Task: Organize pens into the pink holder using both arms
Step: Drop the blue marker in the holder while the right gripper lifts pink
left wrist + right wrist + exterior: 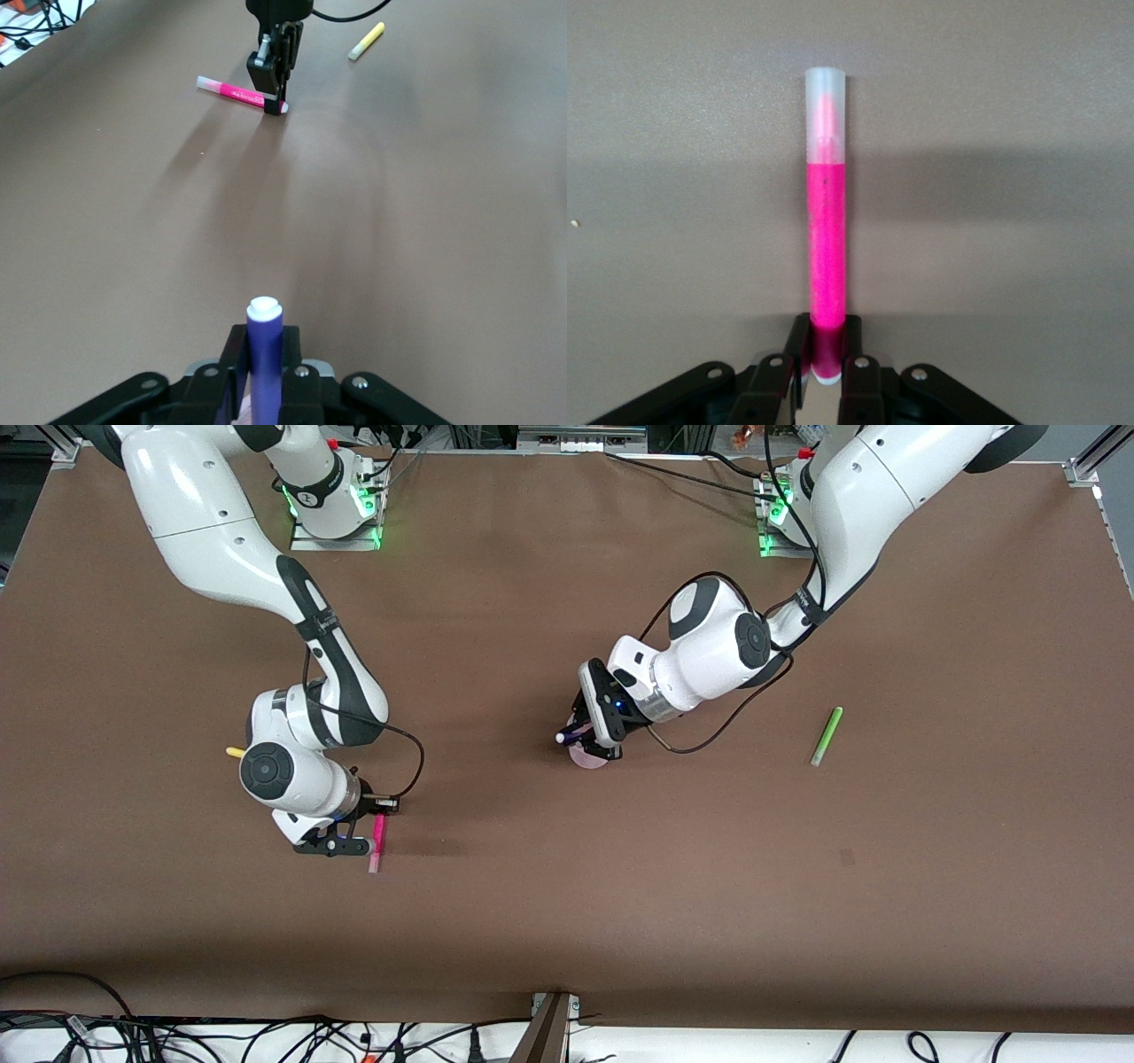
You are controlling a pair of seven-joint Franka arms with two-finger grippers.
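My left gripper [580, 731] is shut on the dark blue-purple pen [571, 735] and holds it over the pink holder [591, 759] in the middle of the table. In the left wrist view the fingers [235, 354] clamp that pen [265, 341], its white end pointing away. My right gripper [379, 817] is shut on one end of the magenta-pink pen [378, 846], low at the table toward the right arm's end. In the right wrist view the pen [827, 239] sticks straight out of the gripper [827, 354]. I cannot tell whether it is off the table.
The yellow pen [235, 751] lies half hidden under the right arm's wrist, and also shows in the left wrist view [367, 41]. The light green pen [826, 736] lies alone toward the left arm's end. Cables run along the table's front edge.
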